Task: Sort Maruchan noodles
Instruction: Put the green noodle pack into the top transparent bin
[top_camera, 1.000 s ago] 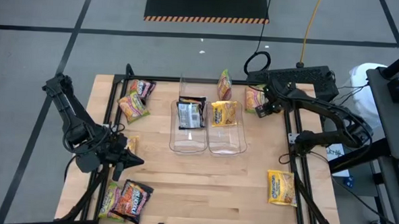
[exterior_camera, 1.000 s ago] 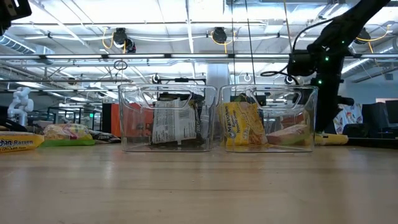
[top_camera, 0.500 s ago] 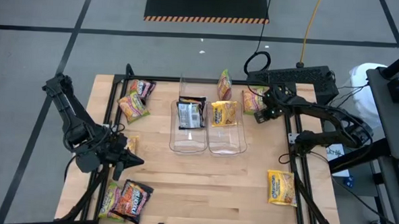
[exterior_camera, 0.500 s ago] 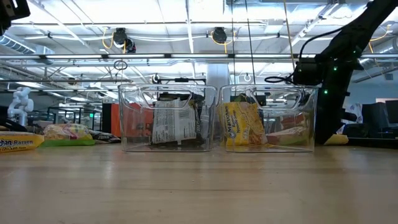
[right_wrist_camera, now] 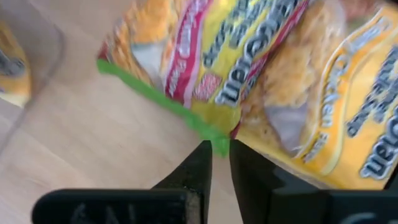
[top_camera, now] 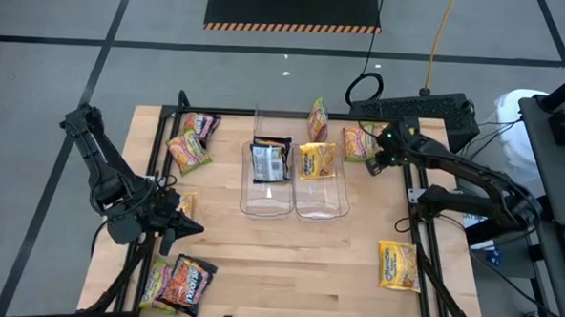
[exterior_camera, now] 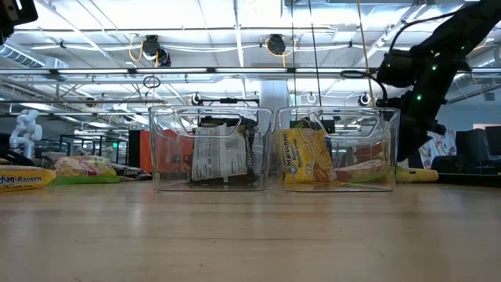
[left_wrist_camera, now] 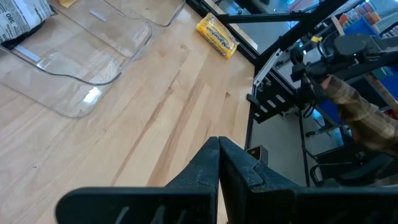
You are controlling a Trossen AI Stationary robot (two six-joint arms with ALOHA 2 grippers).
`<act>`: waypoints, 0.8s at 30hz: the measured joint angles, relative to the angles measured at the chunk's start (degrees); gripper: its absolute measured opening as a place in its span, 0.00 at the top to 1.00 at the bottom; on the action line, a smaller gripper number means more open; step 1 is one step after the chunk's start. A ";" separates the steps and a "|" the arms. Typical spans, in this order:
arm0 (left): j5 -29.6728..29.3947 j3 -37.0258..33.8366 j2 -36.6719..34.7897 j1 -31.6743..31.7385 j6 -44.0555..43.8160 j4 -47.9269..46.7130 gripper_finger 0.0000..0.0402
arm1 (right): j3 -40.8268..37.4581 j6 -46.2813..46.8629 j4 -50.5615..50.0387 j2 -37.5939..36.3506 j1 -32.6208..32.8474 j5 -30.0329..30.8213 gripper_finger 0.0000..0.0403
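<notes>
— Where is the packet being worked?

— A pink-green noodle packet [right_wrist_camera: 211,56] lies on the surface [top_camera: 287,264] near its far edge, just right of the right bin [top_camera: 321,189], overlapping a yellow packet [right_wrist_camera: 323,124]. The right tool [right_wrist_camera: 216,148] has its fingers slightly open at the packet's green corner.

— And the rest?

— A dark packet with a pale printed back [top_camera: 269,161] stands in the left bin [top_camera: 265,191]; a yellow one [top_camera: 317,160] in the right bin. More lie at the far left [top_camera: 192,140], the near left corner [top_camera: 177,281], and one yellow [top_camera: 398,265] by the right edge.

— Room to move?

— The middle and near stretch of the surface is bare wood. The left tool [left_wrist_camera: 219,149] hangs clenched, holding nothing, over the left edge.

— Any print?

— "Maruchan" on the binned yellow packet in the low view; "Ramen" on the one at far left [exterior_camera: 23,178].
</notes>
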 joint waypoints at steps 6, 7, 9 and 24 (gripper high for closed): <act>-0.04 0.00 -0.02 0.00 -0.11 0.00 0.98 | 0.00 4.21 0.18 -2.14 -0.40 -0.56 0.88; -0.04 0.00 -0.01 -0.01 -0.15 0.00 0.98 | 0.00 4.59 0.33 -2.15 -0.42 -1.33 0.88; -0.06 0.00 0.00 0.00 -0.18 0.02 0.98 | 0.00 5.65 0.40 -2.13 -0.42 -1.82 0.86; -0.61 0.02 0.00 0.00 3.32 4.50 0.98 | 0.00 14.17 2.32 -1.93 -4.16 -4.69 0.69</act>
